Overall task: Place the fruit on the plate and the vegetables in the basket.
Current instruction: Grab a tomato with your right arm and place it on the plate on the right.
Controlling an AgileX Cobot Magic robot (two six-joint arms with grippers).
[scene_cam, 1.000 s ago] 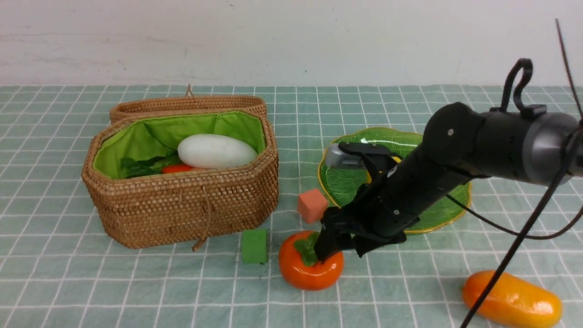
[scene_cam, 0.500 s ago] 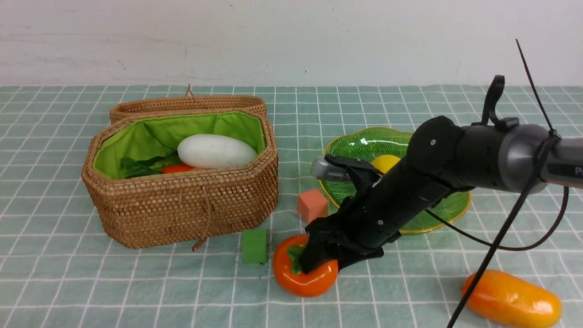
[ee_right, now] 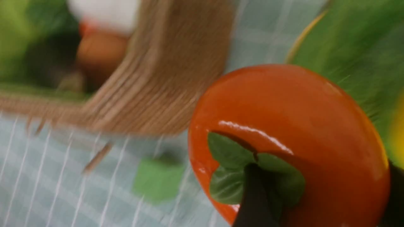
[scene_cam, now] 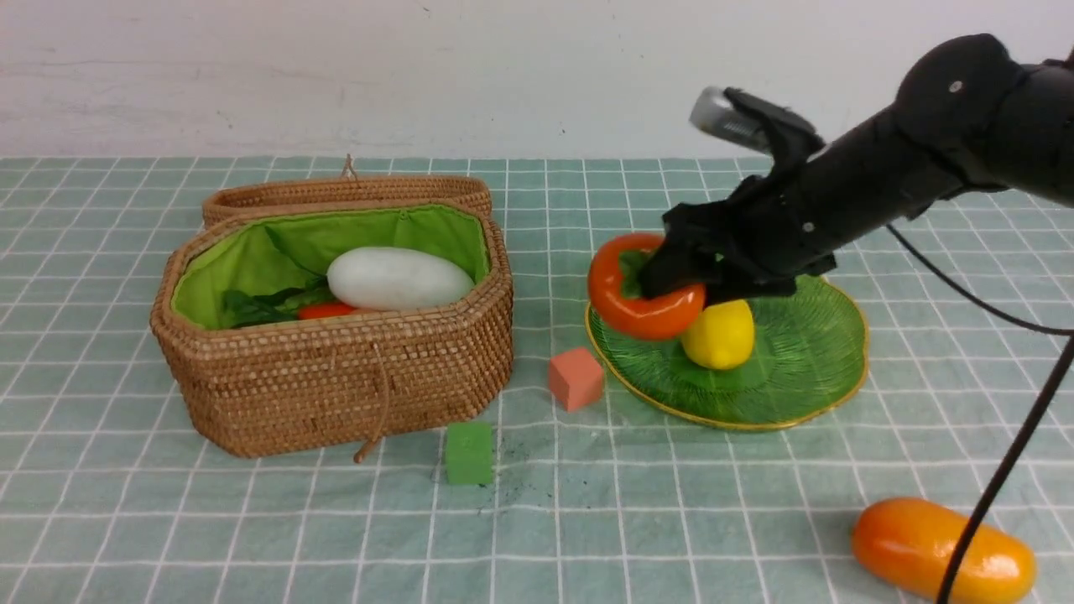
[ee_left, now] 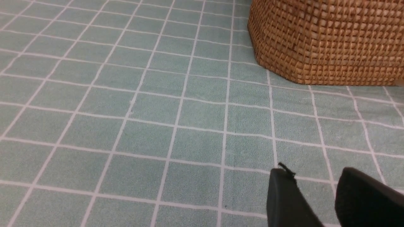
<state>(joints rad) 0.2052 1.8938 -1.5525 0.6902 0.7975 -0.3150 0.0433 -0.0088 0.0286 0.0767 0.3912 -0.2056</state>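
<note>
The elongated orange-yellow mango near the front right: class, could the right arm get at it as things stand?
Probably not yet. The mango lies in the open with nothing around it, but the right tool is shut on the round orange persimmon above the green glass plate.

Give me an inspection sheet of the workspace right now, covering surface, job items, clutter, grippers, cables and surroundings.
Surface: green checked tablecloth, dark specks near the green cube.
Job's things: persimmon held over the plate; lemon on the plate; mango on the cloth; radish and carrot in the basket.
Clutter: salmon cube, green cube.
Grippers: right gripper shut on persimmon; left gripper open, holding nothing.
Cables: black cable crosses in front of the mango.
Surroundings: white wall.
</note>
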